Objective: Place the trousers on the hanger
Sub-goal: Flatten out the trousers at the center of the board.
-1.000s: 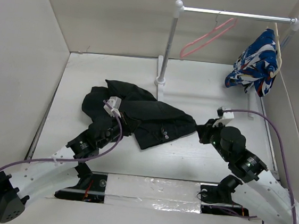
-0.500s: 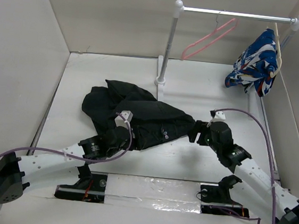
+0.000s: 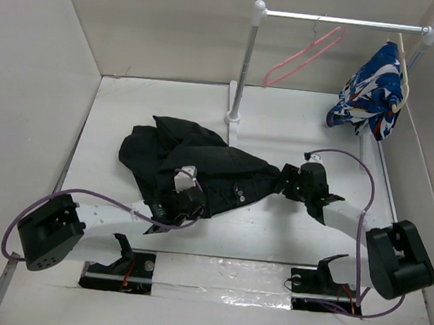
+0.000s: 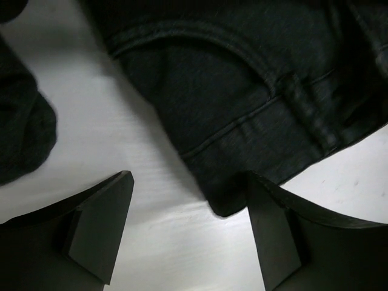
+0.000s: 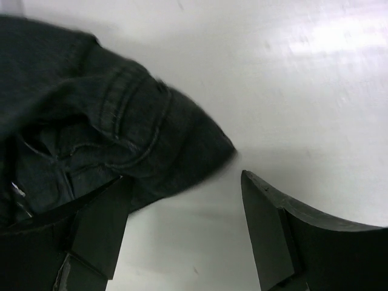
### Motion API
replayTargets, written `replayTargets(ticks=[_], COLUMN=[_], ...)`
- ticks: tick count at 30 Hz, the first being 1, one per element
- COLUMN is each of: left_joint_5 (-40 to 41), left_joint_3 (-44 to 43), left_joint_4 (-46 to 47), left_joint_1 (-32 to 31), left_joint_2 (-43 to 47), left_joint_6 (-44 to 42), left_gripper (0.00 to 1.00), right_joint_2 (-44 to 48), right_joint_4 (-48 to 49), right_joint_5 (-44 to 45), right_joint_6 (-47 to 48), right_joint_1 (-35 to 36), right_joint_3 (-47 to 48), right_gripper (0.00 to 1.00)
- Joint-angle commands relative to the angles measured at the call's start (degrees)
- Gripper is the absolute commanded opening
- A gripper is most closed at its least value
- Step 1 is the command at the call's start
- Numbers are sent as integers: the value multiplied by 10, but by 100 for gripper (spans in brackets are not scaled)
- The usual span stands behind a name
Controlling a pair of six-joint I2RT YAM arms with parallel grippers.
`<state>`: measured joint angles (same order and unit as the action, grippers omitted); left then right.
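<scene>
The black trousers point(image 3: 201, 161) lie crumpled on the white table point(image 3: 298, 132), left of the middle. The pink hanger point(image 3: 302, 53) hangs empty on the rail at the back. My left gripper point(image 3: 185, 196) is low at the trousers' near edge. Its jaws are open in the left wrist view point(image 4: 188, 179), with a corner of the trousers point(image 4: 242, 91) lying against the right finger point(image 4: 276, 236). My right gripper point(image 3: 285, 182) sits at the trousers' right end, open point(image 5: 183, 177). The waistband of the trousers point(image 5: 91, 121) reaches past its left finger point(image 5: 97, 230).
A blue, white and red garment point(image 3: 368, 89) hangs on a wooden hanger at the right end of the rail point(image 3: 340, 21). The rail's post point(image 3: 244, 64) stands just behind the trousers. Walls close in the table on the left, back and right.
Both grippers have opened. Both arms dropped low to the table, the left one coming back to the trousers' near edge and the right one reaching left to their right end.
</scene>
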<state>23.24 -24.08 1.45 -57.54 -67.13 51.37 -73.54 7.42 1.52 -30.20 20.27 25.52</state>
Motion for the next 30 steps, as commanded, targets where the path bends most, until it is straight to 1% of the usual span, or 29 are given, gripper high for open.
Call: replayTargets(ticks=[1, 2, 3, 4, 5, 6, 7, 8, 9, 11, 12, 13, 15, 16, 17, 19, 20, 21, 22, 23, 24, 25, 27, 28, 29, 30], left_joint_5=[0, -3, -4, -4, -3, 4, 10, 13, 14, 11, 1, -8, -50, -61, -71, -99, -107, -121, -123, -123, -120, -122, -109, -105, -95, -70], left_joint_3=[-6, -5, -5, -5, -7, -10, -14, -25, -29, -35, -36, -39, -53, -60, -82, -117, -164, -190, -218, -266, -283, -302, -294, -281, -251, -238], left_joint_4=[61, 74, 95, 105, 115, 126, 123, 118, 111, 105, 102, 99, 101, 105, 111, 131, 135, 137, 134, 131, 129, 131, 160, 174, 184, 187], left_joint_1=[-1, -1, -1, -1, -1, -1, -1, -1, -1, -14, -14, -24, -46, -59, -97, -141, -162, -200, -217, -230, -241, -253, -259, -259, -259, -252], left_joint_2=[-33, -37, -42, -45, -48, -53, -53, -49, -29, 4, 45, 65, 111, 118, 119, 77, 48, -22, -59, -94, -148, -177, -179, -171, -158, -131], left_joint_6=[3, -1, -4, -8, -14, -21, -22, -22, -29, -39, -44, -56, -67, -72, -85, -109, -129, -138, -145, -148, -148, -145, -130, -123, -116, -110], left_gripper=[70, 67, 64, 61, 53, 44, 31, 7, 0, 0, 0, 0, 0, 0, 0, 0, 4, 12, 19, 34, 42, 48, 59, 65, 75, 78], right_joint_2=[-42, -62, -69, -74, -77, -74, -68, -58, -25, 26, 55, 119, 183, 237, 261, 300, 303, 301, 297, 280, 271, 254, 242, 239, 237, 238], right_joint_4=[104, 117, 130, 152, 160, 163, 159, 153, 142, 93, 69, 15, -38, -71, -90, -147, -163, -175, -191, -196, -198, -197, -203, -207, -209, -210], right_joint_5=[-45, -47, -50, -53, -57, -66, -67, -67, -57, -26, 16, 35, 83, 98, 116, 157, 169, 189, 194, 195, 197, 199, 209, 211, 212, 213], right_joint_6=[-16, -18, -20, -22, -21, -21, -20, -16, -13, 0, 5, 16, 25, 29, 30, 44, 50, 54, 63, 67, 72, 78, 86, 96, 102, 105], right_joint_1=[-3, -3, -3, -3, -3, -3, -3, -3, 2, 21, 28, 35, 48, 48, 48, 35, 24, -2, -18, -33, -48, -73, -97, -115, -115, -122], right_joint_3=[27, 25, 23, 22, 20, 22, 23, 26, 28, 30, 37, 42, 62, 67, 73, 101, 113, 126, 150, 162, 174, 192, 212, 222, 230, 242], right_gripper=[74, 68, 58, 30, 17, 10, 0, 0, 0, 0, 0, 0, 0, 0, 0, 0, 0, 0, 0, 0, 0, 3, 6, 14, 21, 29])
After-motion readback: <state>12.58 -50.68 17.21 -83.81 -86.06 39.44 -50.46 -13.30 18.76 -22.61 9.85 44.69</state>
